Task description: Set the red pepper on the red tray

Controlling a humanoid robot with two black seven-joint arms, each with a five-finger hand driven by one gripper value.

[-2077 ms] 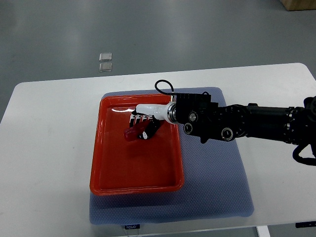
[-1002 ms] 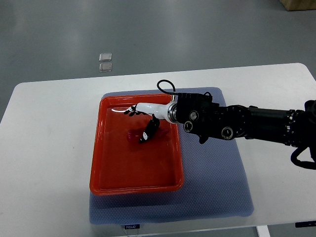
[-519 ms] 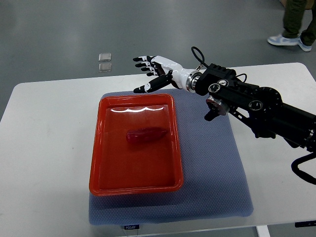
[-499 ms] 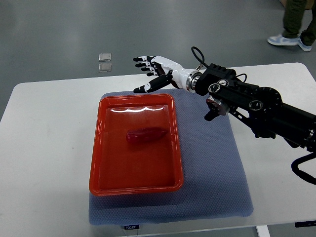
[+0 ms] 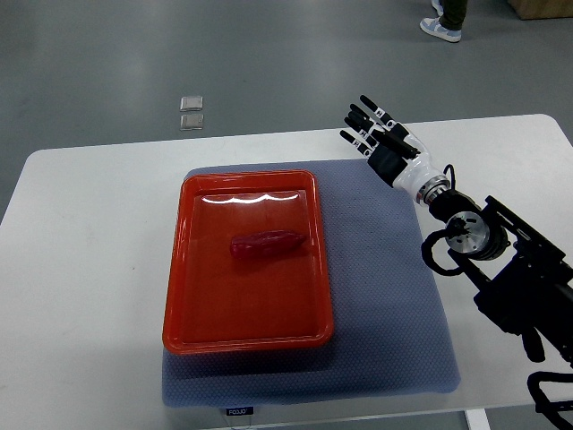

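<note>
The red pepper (image 5: 265,244) lies on its side in the upper middle of the red tray (image 5: 199,321), with nothing holding it. My right hand (image 5: 374,133) is raised over the far right part of the table, well to the right of the tray, with its fingers spread and empty. Its black arm (image 5: 501,269) comes in from the right edge. The left arm does not show.
The tray sits on a blue-grey mat (image 5: 394,305) on the white table (image 5: 89,269). Two small clear squares (image 5: 191,111) lie on the floor beyond the table. A person's shoes (image 5: 442,25) show at the top edge.
My right hand let go of the pepper, left it lying in the tray, lifted out and swung back and to the right, with its fingers spread wide.
</note>
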